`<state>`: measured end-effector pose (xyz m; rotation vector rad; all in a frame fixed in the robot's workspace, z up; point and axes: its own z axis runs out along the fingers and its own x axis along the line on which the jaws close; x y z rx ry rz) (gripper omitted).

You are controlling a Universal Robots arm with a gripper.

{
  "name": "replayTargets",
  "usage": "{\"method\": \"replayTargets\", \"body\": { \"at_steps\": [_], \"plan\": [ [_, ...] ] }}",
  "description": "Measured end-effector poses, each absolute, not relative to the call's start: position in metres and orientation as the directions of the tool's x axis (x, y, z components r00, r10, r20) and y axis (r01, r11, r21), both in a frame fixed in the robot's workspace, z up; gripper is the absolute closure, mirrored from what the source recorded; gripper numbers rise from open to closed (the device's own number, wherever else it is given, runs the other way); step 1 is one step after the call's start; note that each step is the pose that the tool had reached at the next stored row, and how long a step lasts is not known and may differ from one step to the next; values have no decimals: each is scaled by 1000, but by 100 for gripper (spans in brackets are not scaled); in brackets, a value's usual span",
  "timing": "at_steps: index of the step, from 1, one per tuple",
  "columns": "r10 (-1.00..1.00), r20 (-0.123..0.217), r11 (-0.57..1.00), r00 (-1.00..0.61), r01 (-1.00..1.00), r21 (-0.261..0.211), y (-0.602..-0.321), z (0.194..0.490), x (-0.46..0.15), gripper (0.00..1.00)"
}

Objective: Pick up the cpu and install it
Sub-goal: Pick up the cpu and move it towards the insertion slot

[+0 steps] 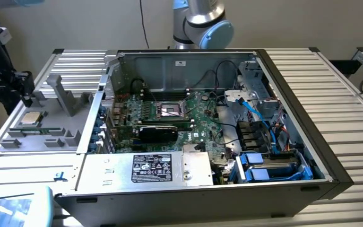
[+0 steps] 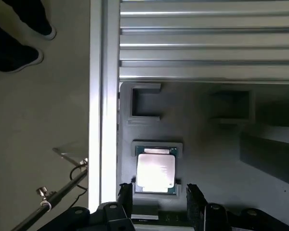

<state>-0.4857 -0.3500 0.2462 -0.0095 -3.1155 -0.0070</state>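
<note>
The small, flat, square, silver-topped cpu (image 2: pixel 155 171) lies in a grey moulded tray (image 2: pixel 207 159) beside the open computer case (image 1: pixel 168 71). The black gripper (image 2: pixel 160 204) hovers near it, jaws spread. The chip is likely light, rigid, slick-topped and fragile, and best pinched by opposite edges.

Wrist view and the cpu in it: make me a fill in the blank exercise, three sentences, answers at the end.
The small flat square cpu with the shiny silver metal top lies in a ____ plastic holder. The holder stands on the exterior view's ____ of the open black computer case. The gripper's fingers near the cpu stand ____, holding nothing.
Missing: grey; left; open.
</note>
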Motion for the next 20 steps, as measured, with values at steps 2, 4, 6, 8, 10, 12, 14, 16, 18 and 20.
{"method": "replayTargets", "body": {
  "at_steps": [2, 4, 6, 8, 10, 12, 14, 16, 18, 20],
  "plan": [
    [6, 26, 1000, -1000, 6, 8, -351, 243, -486, 42],
    [6, 28, 1000, -1000, 6, 9, -352, 242, -486, 42],
    [6, 31, 1000, -1000, 6, 10, -352, 242, -486, 42],
    [6, 36, 1000, -999, 6, 12, -353, 240, -486, 42],
    [6, 45, 1000, -999, 6, 16, -353, 239, -485, 42],
    [6, 52, 1000, -999, 7, 19, -354, 237, -485, 42],
    [6, 54, 1000, -999, 7, 22, -354, 234, -483, 42],
    [6, 54, 1000, -999, 8, 23, -354, 230, -482, 42],
    [6, 54, 1000, -998, 8, 23, -354, 227, -482, 42],
    [6, 54, 1000, -998, 8, 23, -354, 223, -481, 42]
  ]
}}
